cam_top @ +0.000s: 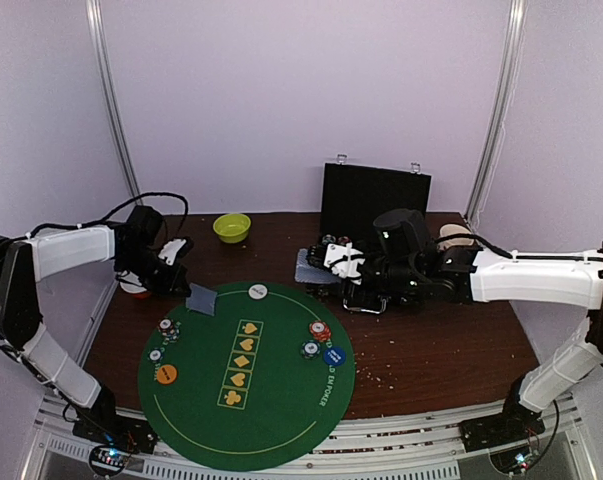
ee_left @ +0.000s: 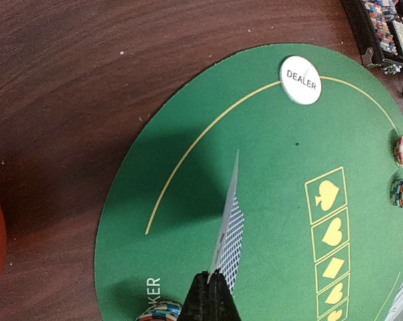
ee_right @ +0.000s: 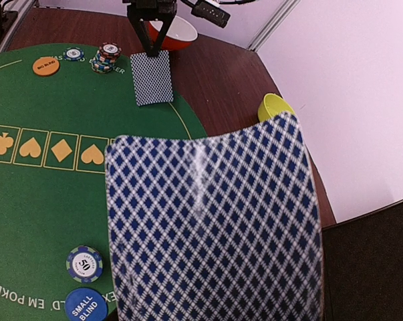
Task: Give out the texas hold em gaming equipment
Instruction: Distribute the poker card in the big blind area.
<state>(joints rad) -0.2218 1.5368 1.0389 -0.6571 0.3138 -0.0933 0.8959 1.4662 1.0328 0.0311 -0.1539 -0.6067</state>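
My left gripper (cam_top: 181, 280) is shut on one blue-backed playing card (ee_left: 226, 227), which stands on edge over the far left rim of the green poker mat (cam_top: 281, 400). That card (ee_right: 152, 77) hangs below the left gripper (ee_right: 151, 41) in the right wrist view. My right gripper (cam_top: 326, 262) is shut on a single playing card (ee_right: 214, 227) above the mat's far right; the card hides its fingers. A white dealer button (ee_left: 301, 80), an orange button (cam_top: 166, 374), a blue button (ee_right: 85, 306) and chip stacks (cam_top: 168, 328) (cam_top: 320, 330) lie on the mat.
A lime-green bowl (cam_top: 232, 227) sits at the back of the wooden table. An open black case (cam_top: 374, 200) stands behind my right gripper. A red bowl (ee_right: 178, 30) rests beside the left gripper, off the mat. Yellow suit boxes (cam_top: 241, 362) run down the mat's middle.
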